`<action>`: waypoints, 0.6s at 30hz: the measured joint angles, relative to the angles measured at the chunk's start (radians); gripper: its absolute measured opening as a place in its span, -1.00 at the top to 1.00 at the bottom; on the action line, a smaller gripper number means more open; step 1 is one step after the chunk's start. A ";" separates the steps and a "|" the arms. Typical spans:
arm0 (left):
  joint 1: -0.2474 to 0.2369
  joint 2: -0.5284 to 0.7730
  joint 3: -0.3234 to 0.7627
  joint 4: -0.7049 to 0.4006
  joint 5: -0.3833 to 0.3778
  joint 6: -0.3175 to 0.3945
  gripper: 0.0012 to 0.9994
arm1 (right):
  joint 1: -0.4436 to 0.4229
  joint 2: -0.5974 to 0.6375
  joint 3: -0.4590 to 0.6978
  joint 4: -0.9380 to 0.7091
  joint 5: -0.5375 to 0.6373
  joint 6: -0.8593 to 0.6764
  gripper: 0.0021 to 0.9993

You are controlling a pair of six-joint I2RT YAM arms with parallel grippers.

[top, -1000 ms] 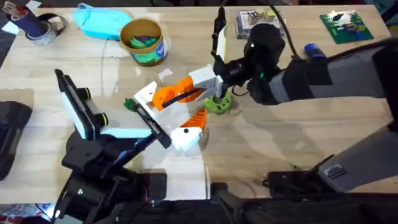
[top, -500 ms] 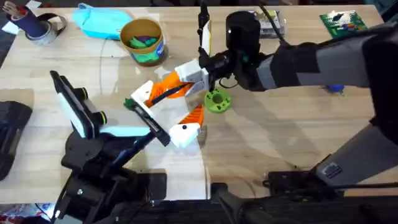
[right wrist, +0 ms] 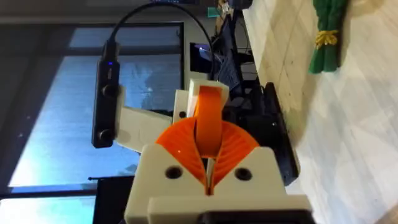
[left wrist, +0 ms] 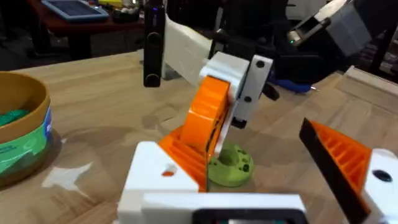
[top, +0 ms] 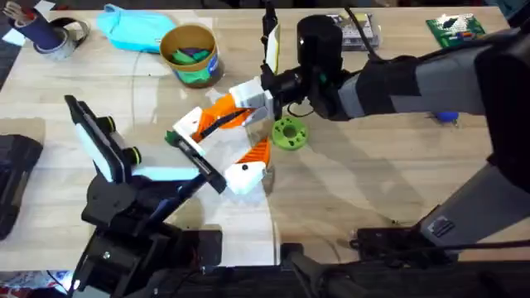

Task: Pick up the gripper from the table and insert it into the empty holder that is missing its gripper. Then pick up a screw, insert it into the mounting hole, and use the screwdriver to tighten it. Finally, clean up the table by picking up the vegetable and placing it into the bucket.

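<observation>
The gripper (top: 217, 118), an orange ribbed wedge on a white base, is clamped between my right gripper's (top: 246, 101) orange pads just above the table's middle. In the left wrist view the gripper (left wrist: 208, 118) slants down against the white holder block (left wrist: 158, 180) on my left arm. My left gripper (top: 224, 149) stands open and wide, with its one orange finger (top: 258, 154) on the near side. The green vegetable (top: 172, 138) lies beside the holder. The tan bucket (top: 190, 54) with a green band stands at the back left.
A green round stand (top: 290, 133) sits just right of the grippers. A light blue bag (top: 132, 29) and a tape roll (top: 58, 37) lie at the back left, a green circuit board (top: 460, 33) at the back right.
My right arm has swung left and farther back, carrying the orange gripper to the left arm's holder. In the last half second it barely moved. The left arm stayed still.
</observation>
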 joint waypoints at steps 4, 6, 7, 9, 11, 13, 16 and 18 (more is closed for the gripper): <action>0.000 0.000 0.000 0.000 -0.001 -0.001 -0.98 | 0.002 0.000 0.001 0.000 0.016 -0.005 0.98; 0.000 0.000 0.000 0.000 0.000 -0.003 -0.98 | 0.004 0.000 0.001 0.000 0.030 -0.007 0.98; 0.000 0.000 0.000 0.000 -0.001 -0.004 -0.98 | 0.005 0.000 0.001 0.000 0.035 -0.007 0.98; 0.000 0.000 0.000 0.000 -0.001 -0.006 -0.98 | 0.007 0.000 0.001 0.000 0.042 -0.009 0.98; 0.000 0.000 0.000 0.000 -0.003 -0.007 -0.98 | 0.009 0.000 0.001 0.001 0.052 -0.011 0.98; 0.001 0.000 0.000 -0.001 -0.007 -0.008 -0.97 | 0.014 0.000 0.002 0.004 0.064 -0.012 0.98; 0.002 0.000 0.000 -0.001 -0.016 -0.008 -0.97 | 0.020 0.000 0.004 0.005 0.082 -0.014 0.98; 0.002 0.000 0.000 -0.001 -0.024 -0.009 -0.97 | 0.024 0.000 0.005 0.005 0.091 -0.015 0.98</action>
